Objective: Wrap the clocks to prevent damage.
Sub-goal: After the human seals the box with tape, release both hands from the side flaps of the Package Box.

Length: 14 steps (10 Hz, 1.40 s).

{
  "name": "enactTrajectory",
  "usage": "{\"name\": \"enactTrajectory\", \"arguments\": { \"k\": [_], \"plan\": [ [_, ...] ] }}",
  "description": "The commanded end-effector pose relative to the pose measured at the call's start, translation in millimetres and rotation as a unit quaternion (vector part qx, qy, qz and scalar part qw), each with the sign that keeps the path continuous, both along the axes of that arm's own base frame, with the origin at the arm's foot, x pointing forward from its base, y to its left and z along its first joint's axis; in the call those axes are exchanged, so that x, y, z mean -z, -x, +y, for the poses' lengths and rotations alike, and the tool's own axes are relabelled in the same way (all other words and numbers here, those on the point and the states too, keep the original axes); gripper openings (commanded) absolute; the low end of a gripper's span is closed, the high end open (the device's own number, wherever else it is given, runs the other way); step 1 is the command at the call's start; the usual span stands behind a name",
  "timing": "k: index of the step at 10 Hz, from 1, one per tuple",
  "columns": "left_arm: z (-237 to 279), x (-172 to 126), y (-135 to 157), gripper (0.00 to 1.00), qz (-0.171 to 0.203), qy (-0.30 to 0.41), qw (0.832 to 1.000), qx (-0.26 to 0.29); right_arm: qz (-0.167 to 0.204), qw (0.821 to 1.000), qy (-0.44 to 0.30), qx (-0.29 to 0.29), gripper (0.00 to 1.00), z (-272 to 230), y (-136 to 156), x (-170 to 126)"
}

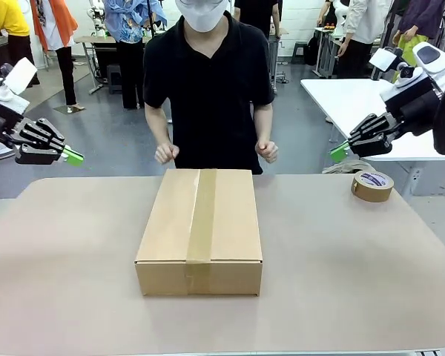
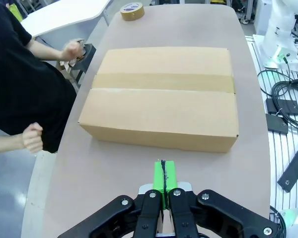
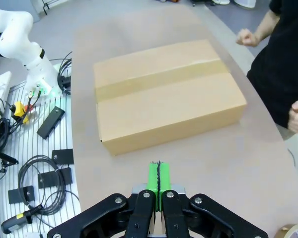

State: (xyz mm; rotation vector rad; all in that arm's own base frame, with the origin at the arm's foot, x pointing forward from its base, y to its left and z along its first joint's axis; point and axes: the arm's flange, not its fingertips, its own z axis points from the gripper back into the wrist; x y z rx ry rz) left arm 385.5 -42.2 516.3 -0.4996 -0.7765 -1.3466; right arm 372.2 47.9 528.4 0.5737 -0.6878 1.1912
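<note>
Front view gives me a sealed cardboard box (image 1: pixel 199 231) sitting at the middle of the table (image 1: pixel 356 274), a strip of brown tape (image 1: pixel 202 215) running down its top from the far edge to the near edge and over the front face. Whatever is packed inside I cannot see.

From the box, a roll of tape (image 1: pixel 372 185) lies flat on the table at about 2 o'clock, well apart from it. At 12 o'clock a person in a black shirt stands at the far edge with both fists clenched, one hand (image 1: pixel 166 153) and the other hand (image 1: pixel 267 150) held above the table's far side, touching nothing.

My left gripper (image 1: pixel 73 156) hangs in the air at about 10 o'clock from the box, above the table's left side, fingers pressed together with nothing between the green pads. My right gripper (image 1: pixel 339 152) hangs at about 2 o'clock, above the table on the near side of the roll, likewise pinched closed and empty.

On the left wrist camera the closed green pads (image 2: pixel 164 176) point at the long side of the box (image 2: pixel 161 96), with bare table between them. The right wrist camera shows the same from the other side: pads (image 3: pixel 159 177) together, box (image 3: pixel 169 94) ahead, clear of it.
</note>
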Motion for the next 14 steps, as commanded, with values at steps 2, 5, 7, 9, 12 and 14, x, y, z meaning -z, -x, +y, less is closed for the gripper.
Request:
{"name": "enactTrajectory", "arguments": {
  "k": [2, 5, 7, 9, 12, 14],
  "plan": [
    [1, -1, -3, 0.00, 0.001, -0.004, 1.000, -0.004, -0.003, 1.000, -0.001, 0.001, 0.01, 0, -1, 1],
    [1, -1, -3, 0.00, 0.001, -0.004, 1.000, -0.004, -0.003, 1.000, -0.001, 0.001, 0.01, 0, -1, 1],
    [2, 0, 0, 0.00, 0.000, 0.002, 1.000, -0.002, -0.001, 1.000, -0.002, 0.000, 0.01, 0, 0, 0],
    [7, -5, 4, 0.60, -0.012, -0.005, 1.000, 0.009, 0.005, 1.000, 0.007, -0.008, 0.60, -8, 27, -6],
    [8, -8, 2, 1.00, 0.000, -0.007, 1.000, 0.014, 0.019, 1.000, 0.011, -0.015, 1.00, -8, 34, -6],
    [7, -8, -2, 0.93, 0.010, -0.004, 1.000, 0.018, 0.022, 1.000, 0.008, -0.017, 1.00, -9, 35, -5]
  ]
}}
